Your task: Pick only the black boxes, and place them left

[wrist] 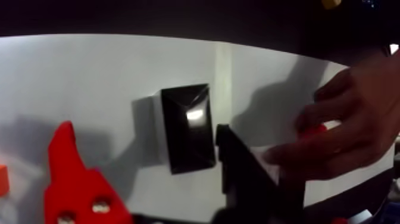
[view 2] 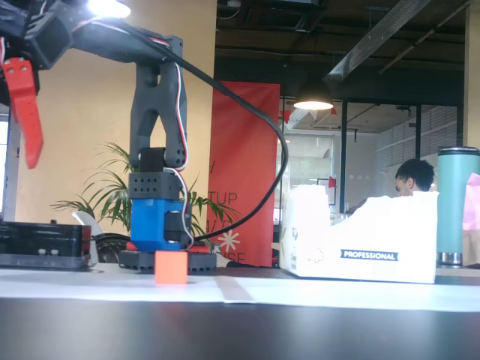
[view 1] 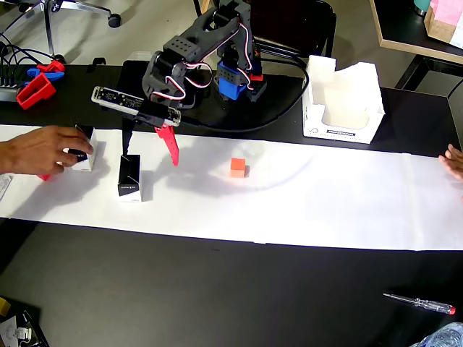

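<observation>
A black box (view 1: 130,179) stands on the white paper strip (view 1: 325,210); in the wrist view the box (wrist: 187,126) lies between my fingers and below them. My gripper (view 1: 150,157) is open and empty above it, with a red finger (view 1: 170,148) and a black finger (wrist: 250,173). In the wrist view the gripper (wrist: 143,129) is spread wide. A second black box (view 1: 82,155) sits further left, with a person's hand (view 1: 43,150) on it. In the fixed view only the red finger (view 2: 22,105) shows, raised at the left edge.
An orange cube (view 1: 238,168) sits on the paper right of the gripper. A white open carton (view 1: 343,101) stands at the back right. Another hand (view 1: 454,163) shows at the right edge. A screwdriver (view 1: 419,302) lies front right. Red and blue parts (view 1: 36,85) lie back left.
</observation>
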`<control>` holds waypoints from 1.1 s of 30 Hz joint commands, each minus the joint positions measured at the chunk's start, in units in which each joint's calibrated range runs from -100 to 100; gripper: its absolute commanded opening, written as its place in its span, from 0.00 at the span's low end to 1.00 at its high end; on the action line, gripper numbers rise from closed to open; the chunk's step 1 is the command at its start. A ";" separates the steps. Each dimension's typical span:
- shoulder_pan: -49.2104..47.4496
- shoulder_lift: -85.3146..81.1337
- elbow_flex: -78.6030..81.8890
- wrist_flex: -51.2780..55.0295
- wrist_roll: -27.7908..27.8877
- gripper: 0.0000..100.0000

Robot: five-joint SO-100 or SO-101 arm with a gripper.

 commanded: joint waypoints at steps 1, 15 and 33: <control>1.07 -2.07 -0.24 -5.52 0.35 0.45; 2.28 -1.91 5.44 -5.76 2.77 0.45; -6.47 17.61 4.20 -16.81 -5.12 0.09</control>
